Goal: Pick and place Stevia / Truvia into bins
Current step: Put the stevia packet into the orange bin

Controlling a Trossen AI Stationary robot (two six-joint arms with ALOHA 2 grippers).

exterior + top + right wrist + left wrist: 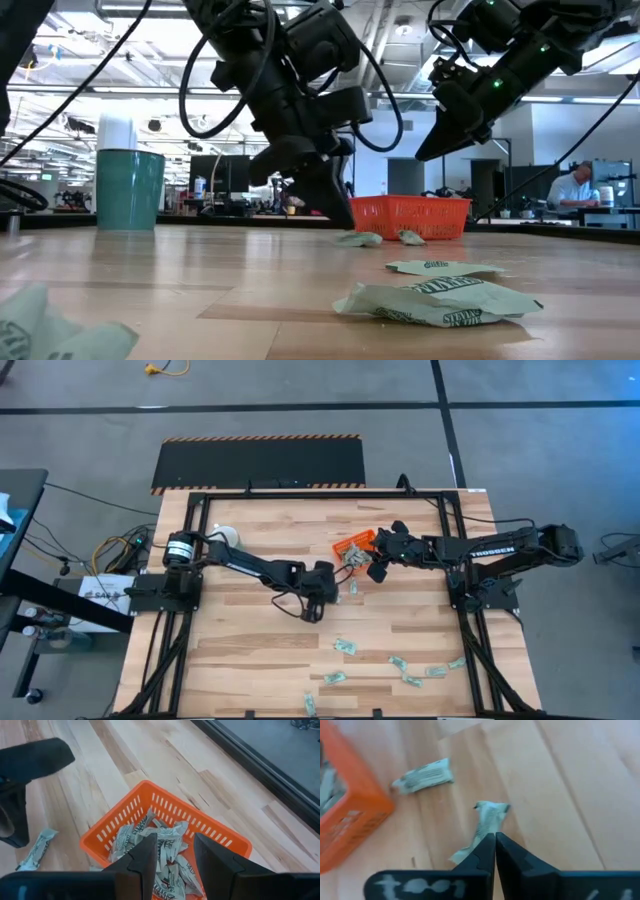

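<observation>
The orange tray (352, 541) (125, 810) sits right of the table's middle, with several pale green and white Stevia packets (165, 845) inside. My right gripper (175, 855) (378, 568) hovers open above them, with nothing between its fingers. My left gripper (495, 837) (335, 585) is just near-left of the tray, shut empty just above a crumpled packet (489, 817). Another packet (422, 775) lies flat on the wood beside the tray (350, 815). My left gripper has nothing between its two fingertips, slanting down from the table's left. One end (492, 810) of the crumpled packet shows past the tips and the other (460, 854) beside the left finger. It lies on the table.
Several loose packets (400, 660) (440, 300) lie scattered toward the near right of the table. A round white and blue-green cup (228, 535) (128, 188) stands at the far left by the left arm's base. A person (575, 190) sits in the room beyond.
</observation>
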